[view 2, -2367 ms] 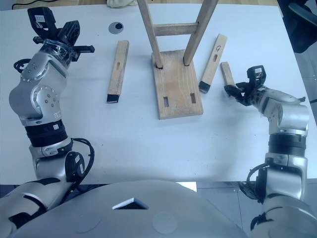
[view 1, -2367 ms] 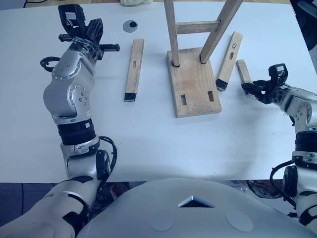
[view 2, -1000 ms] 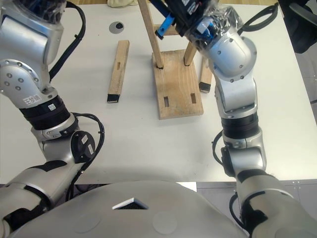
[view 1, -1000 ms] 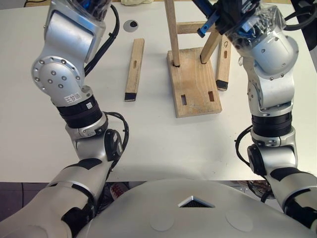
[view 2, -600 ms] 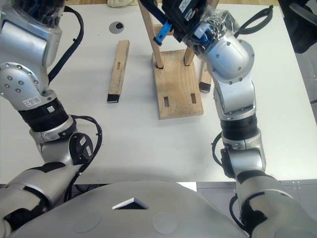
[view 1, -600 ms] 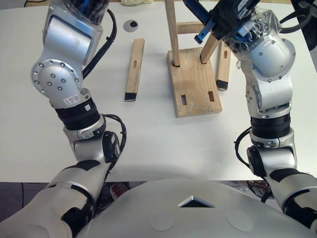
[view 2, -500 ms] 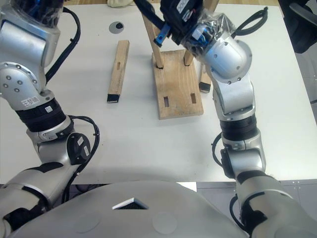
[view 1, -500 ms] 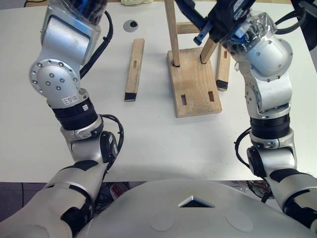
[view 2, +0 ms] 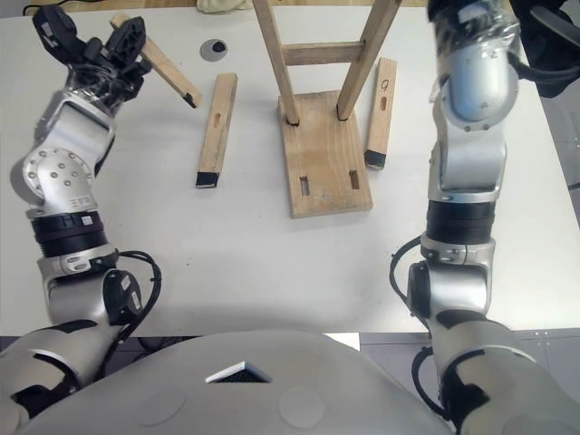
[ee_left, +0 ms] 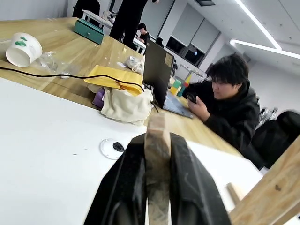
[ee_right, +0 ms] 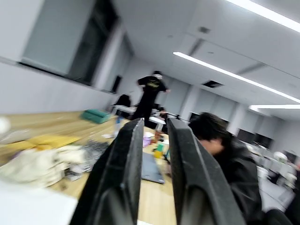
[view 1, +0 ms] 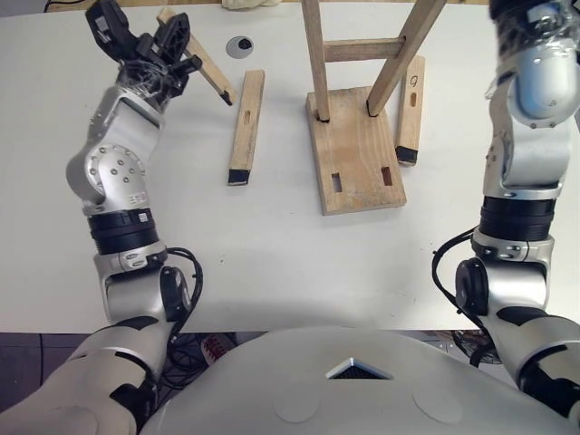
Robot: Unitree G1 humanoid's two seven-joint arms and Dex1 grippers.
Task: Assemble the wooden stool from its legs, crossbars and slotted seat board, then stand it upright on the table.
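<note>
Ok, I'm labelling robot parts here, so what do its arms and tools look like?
The left arm and right arm are rounded silver-grey shells with black bands at the joints; black cables loop near each elbow. The left arm carries a disc ringed with small bolts and a small white label. The left tool and right tool each have two black fingers.

Seat board (view 1: pixel 356 145) lies between left leg (view 1: pixel 245 127) and right leg (view 1: pixel 410 109).
</note>
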